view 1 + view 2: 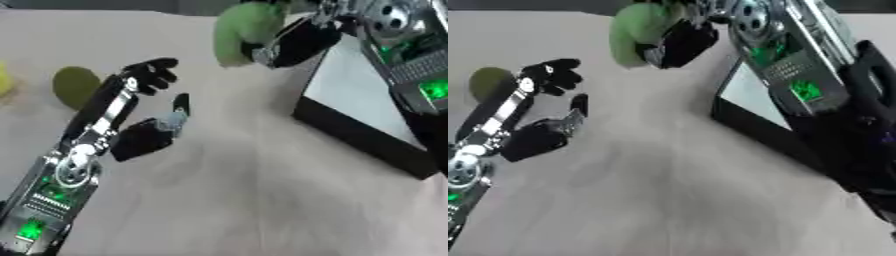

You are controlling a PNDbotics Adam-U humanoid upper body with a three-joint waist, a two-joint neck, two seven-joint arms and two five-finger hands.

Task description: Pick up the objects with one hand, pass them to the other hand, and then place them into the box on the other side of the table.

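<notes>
Here the table (245,200) fills most of both views, pale and bare in the middle. On its right side sits the box (359,95), black-walled with a light floor, nothing visible inside it. The right hand (293,45) comes in from the upper right with its fingers curled round a green object (243,30), soft-looking and elongated, held up near the box's far left corner and apparently still outside the rim. The left hand (131,115) hovers over the left part of the table, fingers spread and relaxed, holding nothing. Beyond it lies an olive-green round thing (74,86), and a yellow scrap (4,80) shows at the left edge.

The handover looks finished, with placement pending. The risk, as I judge it, is letting go too early: the object hangs beside the box rather than over it, so it could strike the wall and drop onto the table.
</notes>
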